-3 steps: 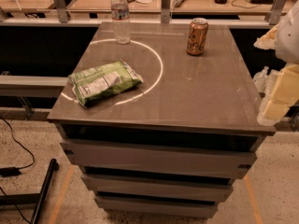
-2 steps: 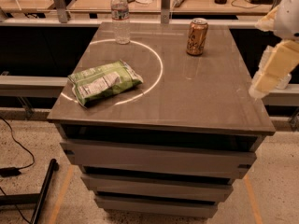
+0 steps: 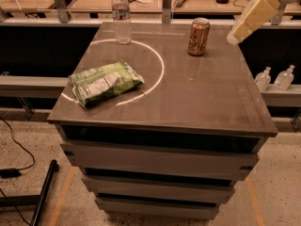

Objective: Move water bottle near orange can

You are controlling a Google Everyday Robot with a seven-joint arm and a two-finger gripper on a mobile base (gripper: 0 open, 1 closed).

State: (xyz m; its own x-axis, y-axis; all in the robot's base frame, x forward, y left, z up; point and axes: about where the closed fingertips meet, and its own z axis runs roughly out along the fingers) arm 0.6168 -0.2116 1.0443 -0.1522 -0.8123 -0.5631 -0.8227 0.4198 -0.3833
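End effector [image 3: 239, 31] right of orange can [image 3: 198, 36]; water bottle [image 3: 121, 17] back-left.

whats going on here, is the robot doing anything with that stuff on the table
Nothing is being handled yet. The robot's gripper hangs in the air at the far right corner of the table, just right of the orange can. The water bottle stands untouched at the far left edge, well apart from the can. A green snack bag lies front left.

I see the gripper [image 3: 234, 37] hanging at far right, raised, cream body slanting down toward the left.
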